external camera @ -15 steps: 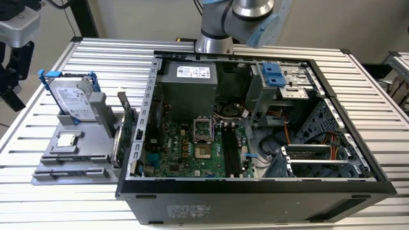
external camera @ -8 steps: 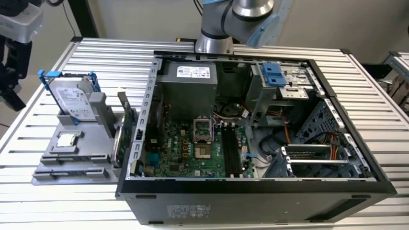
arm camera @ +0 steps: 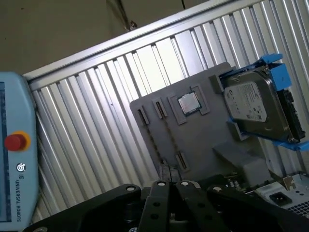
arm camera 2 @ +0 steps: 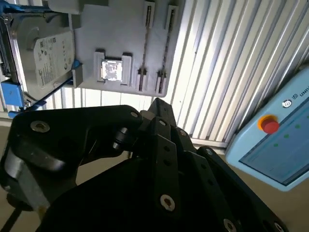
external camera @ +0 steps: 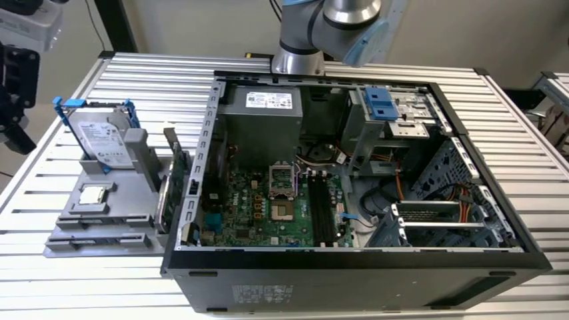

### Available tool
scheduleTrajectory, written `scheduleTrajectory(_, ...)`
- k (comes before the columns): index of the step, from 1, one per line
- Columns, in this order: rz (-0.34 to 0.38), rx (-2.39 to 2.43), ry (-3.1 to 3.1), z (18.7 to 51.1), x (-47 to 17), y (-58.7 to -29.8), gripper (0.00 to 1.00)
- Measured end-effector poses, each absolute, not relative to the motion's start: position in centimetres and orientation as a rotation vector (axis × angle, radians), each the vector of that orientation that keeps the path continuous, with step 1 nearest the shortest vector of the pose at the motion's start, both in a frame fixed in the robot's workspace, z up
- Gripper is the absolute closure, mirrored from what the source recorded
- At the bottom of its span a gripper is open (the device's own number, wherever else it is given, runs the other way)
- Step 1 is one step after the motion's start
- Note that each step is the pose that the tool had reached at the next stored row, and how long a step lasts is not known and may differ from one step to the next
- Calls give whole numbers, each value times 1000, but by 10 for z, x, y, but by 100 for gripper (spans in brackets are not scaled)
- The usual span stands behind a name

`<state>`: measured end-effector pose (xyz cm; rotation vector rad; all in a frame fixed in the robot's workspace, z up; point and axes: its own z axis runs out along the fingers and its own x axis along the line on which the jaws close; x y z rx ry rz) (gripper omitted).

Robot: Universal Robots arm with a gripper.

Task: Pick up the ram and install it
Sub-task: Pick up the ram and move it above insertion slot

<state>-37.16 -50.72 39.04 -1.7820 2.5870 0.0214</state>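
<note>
Gripper (arm camera: 168, 170) closed, empty, ram (external camera: 175, 177) on gray tray (external camera: 98, 228)

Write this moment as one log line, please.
step: ram not picked | slim green circuit-board ram stick: standing in grey holder | tool: shut, empty, near holder

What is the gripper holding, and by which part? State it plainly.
Nothing. The gripper is shut and empty; the ram stands edge-on in the grey holder beside the computer case.

Bright, even light; glare on the slatted table (arm camera: 169, 53).
</note>
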Motion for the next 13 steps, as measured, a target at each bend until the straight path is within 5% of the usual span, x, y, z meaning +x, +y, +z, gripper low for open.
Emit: scheduleTrajectory(13,21,-2076,2360,390,-372,-507,100)
